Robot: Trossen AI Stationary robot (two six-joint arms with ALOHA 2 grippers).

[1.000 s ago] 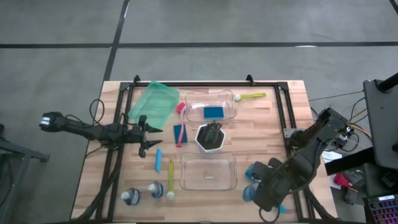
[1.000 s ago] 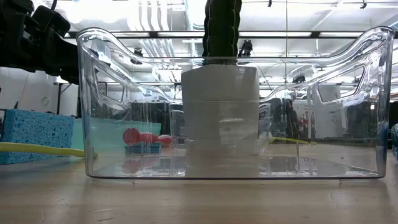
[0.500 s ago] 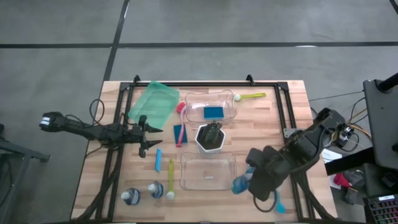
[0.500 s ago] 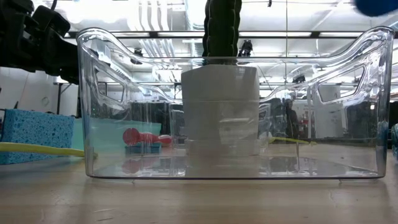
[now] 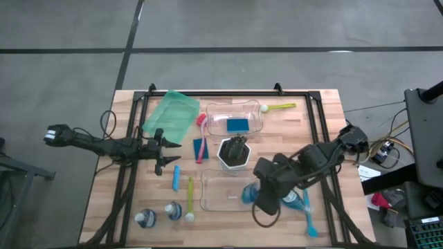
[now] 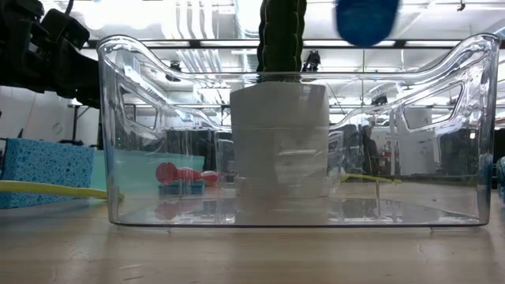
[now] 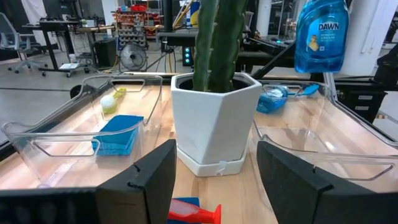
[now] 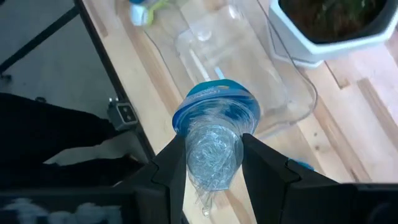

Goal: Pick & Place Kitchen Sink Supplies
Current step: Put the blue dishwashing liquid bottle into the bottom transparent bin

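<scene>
I am holding a bottle [image 5: 250, 194] of blue liquid in my right hand [image 5: 261, 198], fingers pinching it on both sides, and it is hanging over the right end of the near bin [image 5: 208, 196], above the rim. My worry is the grip: the bottle is smooth and rounded, so it could be slipping or swinging, and if I let go from this height it may bounce, tip the bin or land on the bench [image 5: 332, 131]. The pot [image 5: 234, 153] is standing just behind the bin, so drifting that way risks knocking it. My left hand [image 5: 165, 150] is waiting with fingers wide beside the green tray [image 5: 168, 116], well clear.
</scene>
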